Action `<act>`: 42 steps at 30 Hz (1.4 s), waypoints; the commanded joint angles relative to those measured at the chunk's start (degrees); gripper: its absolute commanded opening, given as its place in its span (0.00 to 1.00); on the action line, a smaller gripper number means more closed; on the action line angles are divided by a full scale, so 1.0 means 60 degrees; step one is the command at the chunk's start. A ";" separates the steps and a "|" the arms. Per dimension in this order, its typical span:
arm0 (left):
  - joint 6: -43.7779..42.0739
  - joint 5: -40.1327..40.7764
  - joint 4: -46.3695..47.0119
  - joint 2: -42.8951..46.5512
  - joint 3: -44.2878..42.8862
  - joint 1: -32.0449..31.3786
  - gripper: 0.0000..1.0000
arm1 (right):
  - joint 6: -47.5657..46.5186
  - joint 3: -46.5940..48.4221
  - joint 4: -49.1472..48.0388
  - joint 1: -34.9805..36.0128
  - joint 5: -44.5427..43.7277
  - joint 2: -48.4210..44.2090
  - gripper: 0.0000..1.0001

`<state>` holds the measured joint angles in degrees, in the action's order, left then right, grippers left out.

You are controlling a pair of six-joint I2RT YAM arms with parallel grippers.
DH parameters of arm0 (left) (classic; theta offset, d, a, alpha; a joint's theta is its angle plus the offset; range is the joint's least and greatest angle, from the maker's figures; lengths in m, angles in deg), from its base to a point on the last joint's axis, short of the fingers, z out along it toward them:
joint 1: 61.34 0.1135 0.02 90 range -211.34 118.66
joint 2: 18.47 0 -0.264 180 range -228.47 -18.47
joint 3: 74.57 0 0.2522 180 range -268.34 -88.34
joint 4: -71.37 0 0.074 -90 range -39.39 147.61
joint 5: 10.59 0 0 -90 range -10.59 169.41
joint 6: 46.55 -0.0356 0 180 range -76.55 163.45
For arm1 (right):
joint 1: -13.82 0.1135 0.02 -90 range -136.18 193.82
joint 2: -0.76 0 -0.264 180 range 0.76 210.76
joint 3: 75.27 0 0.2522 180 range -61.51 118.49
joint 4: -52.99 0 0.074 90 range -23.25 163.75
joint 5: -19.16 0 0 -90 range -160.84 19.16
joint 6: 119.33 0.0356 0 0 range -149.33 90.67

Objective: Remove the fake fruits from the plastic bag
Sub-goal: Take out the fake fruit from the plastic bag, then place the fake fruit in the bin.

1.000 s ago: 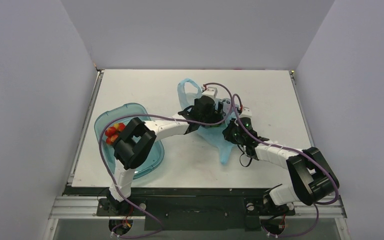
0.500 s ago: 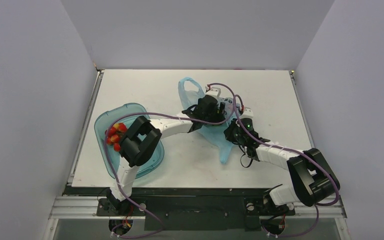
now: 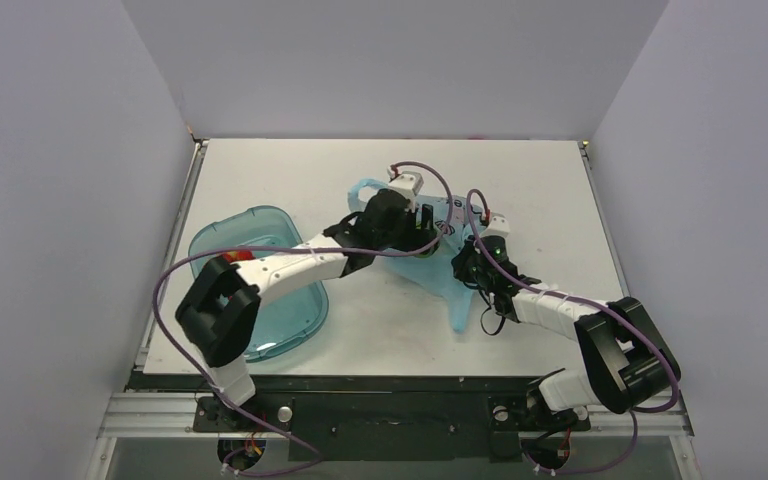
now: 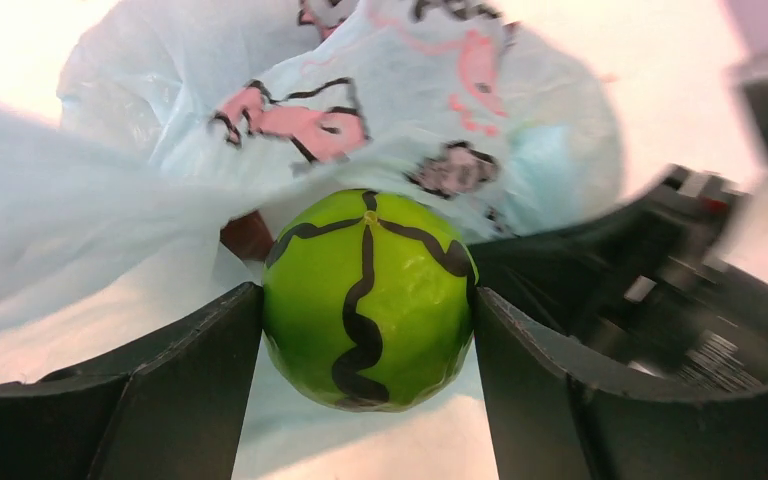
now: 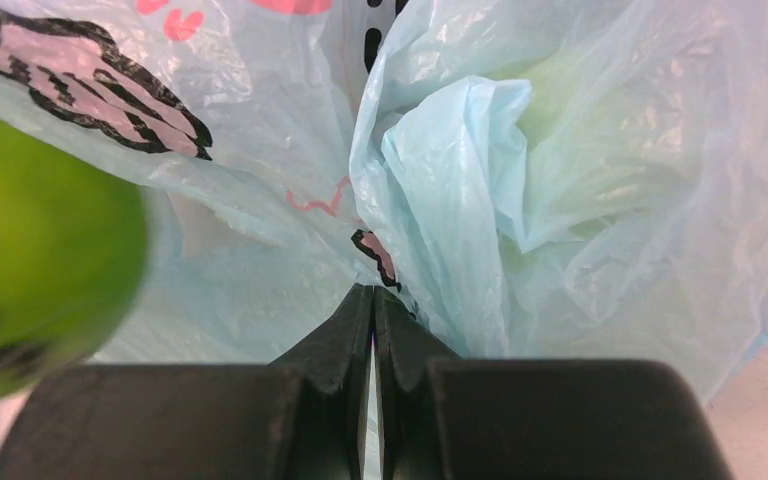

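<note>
The light-blue plastic bag lies crumpled at the table's middle and fills the right wrist view. My left gripper is at the bag's mouth, shut on the green ball with dark stripes, one finger on each side. The ball also shows at the left of the right wrist view. A small dark reddish thing peeks from behind it in the left wrist view. My right gripper is shut on a fold of the bag. A pale green shape shows through the plastic. The red berry cluster lies in the tray.
A rigid teal translucent tray sits at the left of the table, partly under my left arm. Grey walls close in the table on the left, back and right. Purple cables loop over both arms.
My left arm's elbow has swung down and to the left, and its gripper has pulled slightly left at the bag's mouth. The bag's handle loop has shifted. The right gripper has held its grip.
</note>
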<state>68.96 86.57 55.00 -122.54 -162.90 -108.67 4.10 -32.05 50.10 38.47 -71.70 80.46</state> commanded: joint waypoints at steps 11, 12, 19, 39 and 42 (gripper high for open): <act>0.0642 -0.0641 -0.0597 0.5944 0.3419 -0.0078 0.28 | -0.0191 0.0275 -0.0234 -0.0110 -0.0213 -0.0163 0.00; 0.0516 -0.0411 -0.0908 0.6563 0.3613 -0.0047 0.28 | -0.0186 0.0261 -0.0303 -0.0101 -0.0172 -0.0207 0.00; 0.0562 0.3127 -0.4179 0.9098 0.4182 0.0062 0.22 | -0.0118 0.0430 -0.0360 -0.0069 0.0013 0.0075 0.00; 0.5273 0.6235 -0.5921 0.8191 0.6462 0.0092 0.20 | -0.0325 0.0577 0.0145 -0.0091 0.0006 0.0066 0.00; 0.5203 0.6080 -0.5379 0.8174 0.6743 0.0111 0.28 | -0.0300 0.0483 0.0064 -0.0074 0.0007 0.0019 0.00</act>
<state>97.47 121.82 18.43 -73.54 -123.65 -108.21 2.84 -29.80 52.27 38.16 -71.46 82.21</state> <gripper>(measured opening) 0.684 0.001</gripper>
